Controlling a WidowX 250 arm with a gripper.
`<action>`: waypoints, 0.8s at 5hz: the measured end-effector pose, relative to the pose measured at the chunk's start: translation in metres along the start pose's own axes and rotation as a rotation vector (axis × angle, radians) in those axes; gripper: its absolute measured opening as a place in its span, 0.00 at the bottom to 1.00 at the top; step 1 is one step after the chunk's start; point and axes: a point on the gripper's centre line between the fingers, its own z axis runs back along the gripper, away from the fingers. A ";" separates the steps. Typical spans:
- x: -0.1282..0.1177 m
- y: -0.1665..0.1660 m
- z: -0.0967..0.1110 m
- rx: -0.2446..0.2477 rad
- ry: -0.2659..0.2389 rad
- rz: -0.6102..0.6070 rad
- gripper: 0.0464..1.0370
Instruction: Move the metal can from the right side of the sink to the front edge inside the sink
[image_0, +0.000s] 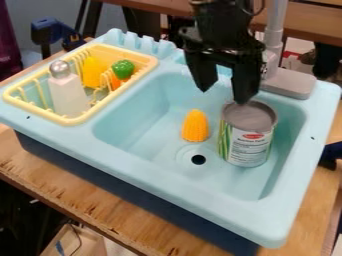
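Camera view: the can (247, 145) is held up by the sink (167, 186). Above it, nothing is held by the wide-open gripper (224, 96).

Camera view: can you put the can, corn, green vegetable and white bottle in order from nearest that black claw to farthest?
1. Can: right side of the sink, just below the gripper.
2. Corn: in the sink, left of the can.
3. Green vegetable: right part of the yellow rack.
4. White bottle: left part of the rack.
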 end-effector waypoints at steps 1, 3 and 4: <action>0.012 0.001 -0.012 0.027 -0.053 0.005 0.97; 0.025 0.002 -0.025 0.101 -0.167 0.101 0.97; 0.022 0.001 -0.037 0.093 -0.217 0.250 0.97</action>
